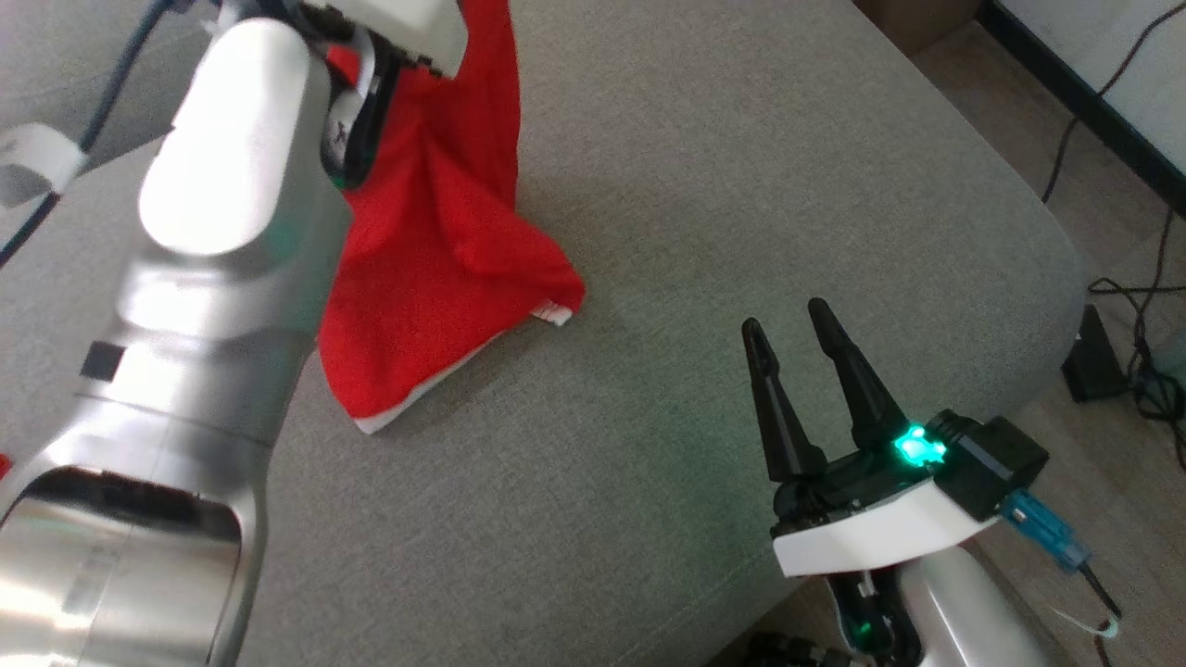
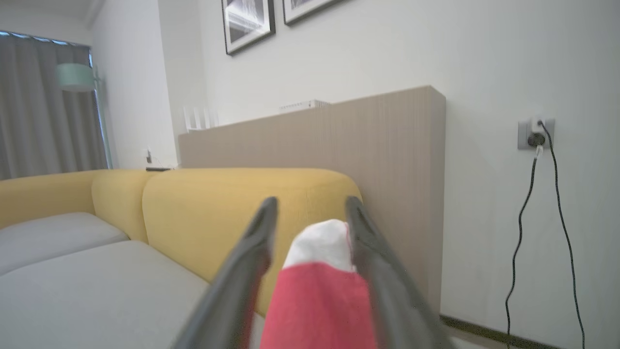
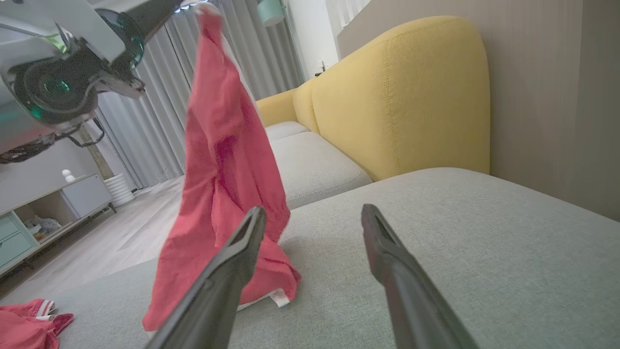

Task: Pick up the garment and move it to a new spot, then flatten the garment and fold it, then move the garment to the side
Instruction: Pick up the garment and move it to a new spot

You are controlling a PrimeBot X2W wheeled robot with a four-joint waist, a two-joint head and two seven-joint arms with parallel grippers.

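The red garment with white trim hangs from up by my left gripper, and its lower end rests crumpled on the grey sofa seat. In the left wrist view a red and white fold of the garment sits between the parted fingers, touching the right one, with a gap to the left one. From the right wrist view the garment hangs in a long drape beneath the left gripper. My right gripper hovers open and empty over the seat, to the right of the cloth.
A yellow backrest borders the seat's far side. The seat's rounded edge drops to the floor on the right, where cables lie. Another red garment lies at the lower left of the right wrist view. A wall socket holds a plug.
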